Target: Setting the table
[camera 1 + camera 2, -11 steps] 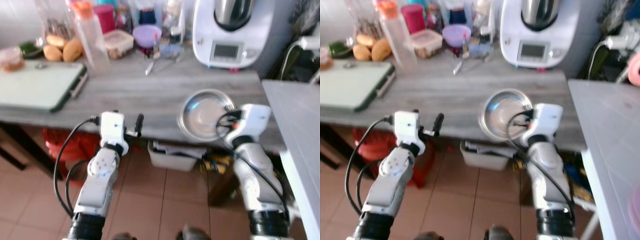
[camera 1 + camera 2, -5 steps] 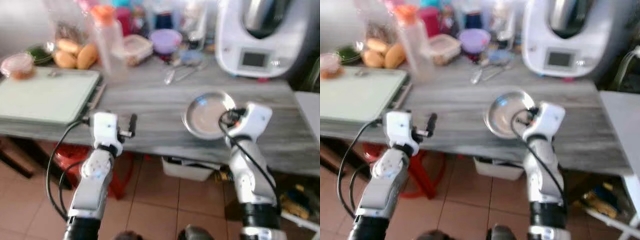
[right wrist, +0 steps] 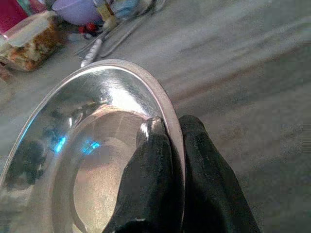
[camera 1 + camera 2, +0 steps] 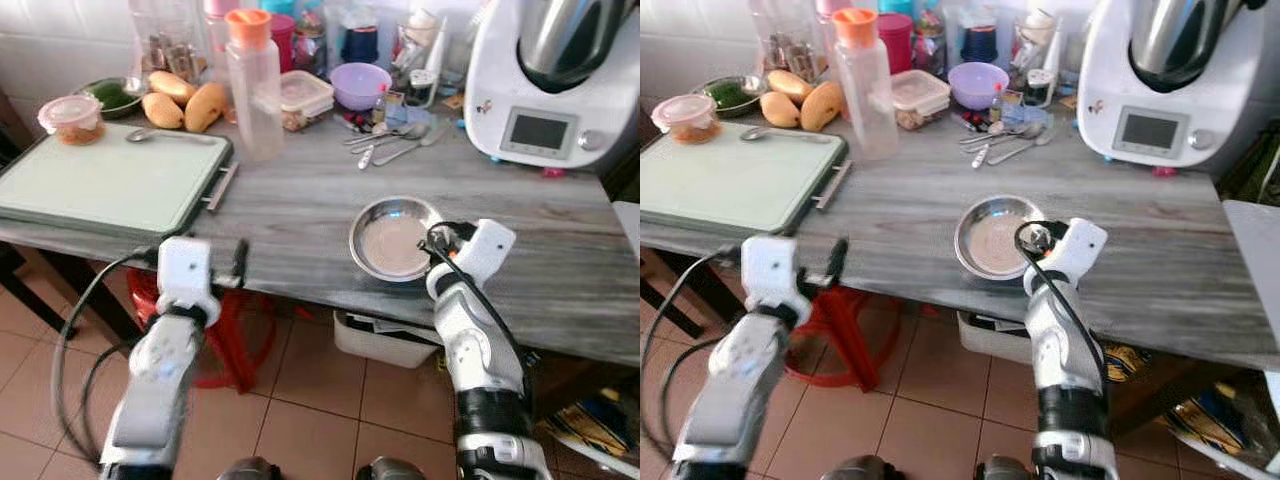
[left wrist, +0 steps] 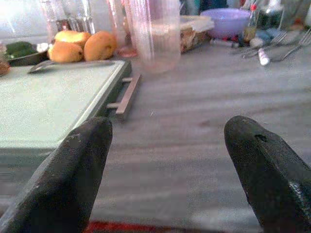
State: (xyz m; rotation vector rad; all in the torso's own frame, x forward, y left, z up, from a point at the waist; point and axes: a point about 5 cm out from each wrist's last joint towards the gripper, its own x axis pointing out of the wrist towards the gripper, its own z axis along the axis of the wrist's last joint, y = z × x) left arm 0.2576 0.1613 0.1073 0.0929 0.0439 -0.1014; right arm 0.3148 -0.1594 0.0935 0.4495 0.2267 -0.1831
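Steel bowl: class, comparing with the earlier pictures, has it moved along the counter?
Yes. The steel bowl, pinched at its rim by the right gripper, has shifted left: it was in front of the white kitchen machine and is now in front of the loose cutlery.

Bare counter (image 4: 300,215) mid; clutter (image 4: 330,70) crowds back.

Against the white kitchen machine (image 4: 560,80), the steel bowl (image 4: 392,238) is shifting leftward along the grey counter (image 4: 300,210), carried by the right gripper (image 3: 167,133), which is staying pinched on its rim. The left gripper (image 5: 165,160) is drifting farther left from the machine, fingers spread, hovering at the counter's front edge.
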